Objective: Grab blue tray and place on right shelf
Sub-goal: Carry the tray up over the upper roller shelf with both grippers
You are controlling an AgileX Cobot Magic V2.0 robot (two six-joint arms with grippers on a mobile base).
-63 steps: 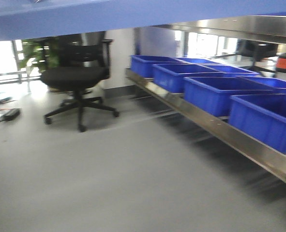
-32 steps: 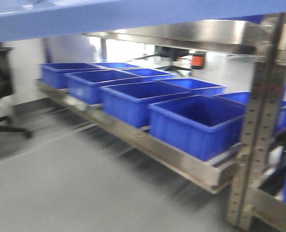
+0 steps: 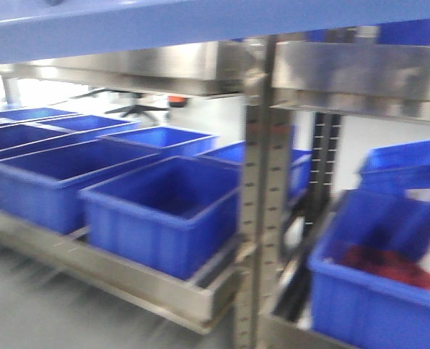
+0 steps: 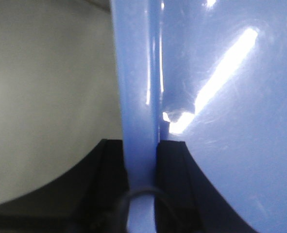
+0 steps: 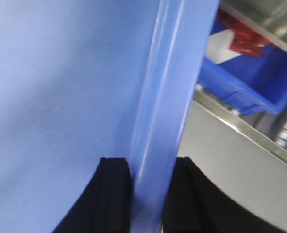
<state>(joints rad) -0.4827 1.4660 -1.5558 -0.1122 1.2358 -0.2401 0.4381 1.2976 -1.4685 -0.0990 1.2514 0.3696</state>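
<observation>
The light-blue tray point(image 3: 127, 22) spans the top of the front view, held up in the air. My left gripper point(image 4: 142, 148) is shut on the tray's left rim point(image 4: 138, 97). My right gripper point(image 5: 152, 167) is shut on its right rim point(image 5: 167, 97). The tray's glossy inside fills most of both wrist views. A stainless-steel shelf point(image 3: 360, 73) with a tall reflective lip sits at upper right, past a perforated grey upright point(image 3: 262, 218). The tray is higher than it, nearer the camera.
Several deep dark-blue bins point(image 3: 164, 214) stand on a lower steel shelf point(image 3: 98, 273) at left. Another dark-blue bin point(image 3: 375, 283) holding something red sits at lower right, also in the right wrist view point(image 5: 250, 82). Grey floor point(image 3: 25, 320) lies at lower left.
The view has swung right: the office chair and open floor have left the frame, the bins slid left, and the upright and right-hand shelf have come into view. Both grippers still hold the tray.
</observation>
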